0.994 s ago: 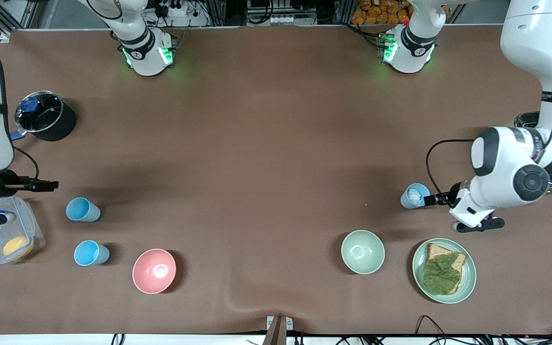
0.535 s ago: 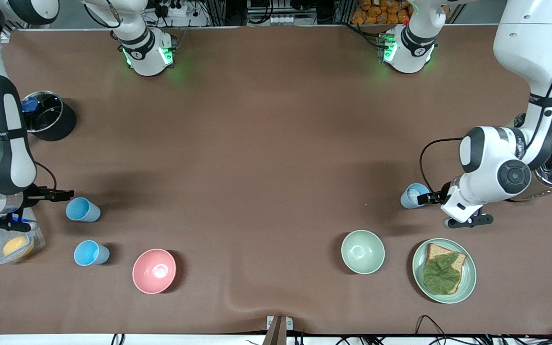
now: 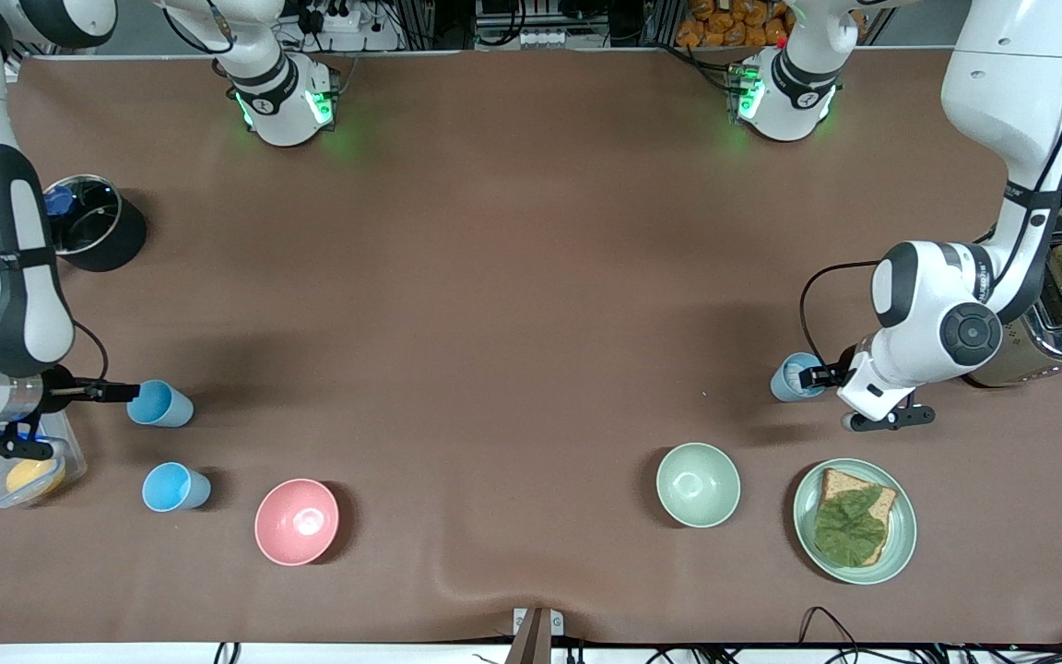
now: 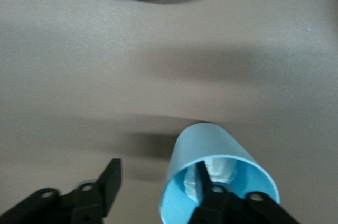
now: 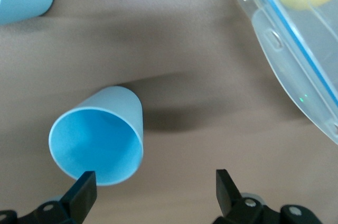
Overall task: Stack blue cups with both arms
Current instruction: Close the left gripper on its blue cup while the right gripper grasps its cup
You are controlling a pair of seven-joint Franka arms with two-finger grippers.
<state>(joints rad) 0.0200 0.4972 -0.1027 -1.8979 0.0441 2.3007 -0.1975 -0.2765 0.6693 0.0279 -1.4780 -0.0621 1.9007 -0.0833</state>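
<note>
Standing upright on the worktop (image 3: 513, 277) are three blue cups. The pale cup (image 3: 787, 378), with something white inside, sits toward the left arm's end; the left claw (image 4: 158, 192) straddles its wall, one finger (image 4: 208, 187) inside and one outside, jaws part-way in, not visibly pinching yet. Toward the right arm's end, the right claw (image 5: 153, 189) hangs wide at the rim of a sky-blue cup (image 5: 100, 139); another cup (image 3: 174, 487) stands nearer the camera, beside a pink bowl (image 3: 297, 521). The likely risks: a thin rim grip could tip or drop the pale cup, and the right claw's finger could nudge its cup over.
</note>
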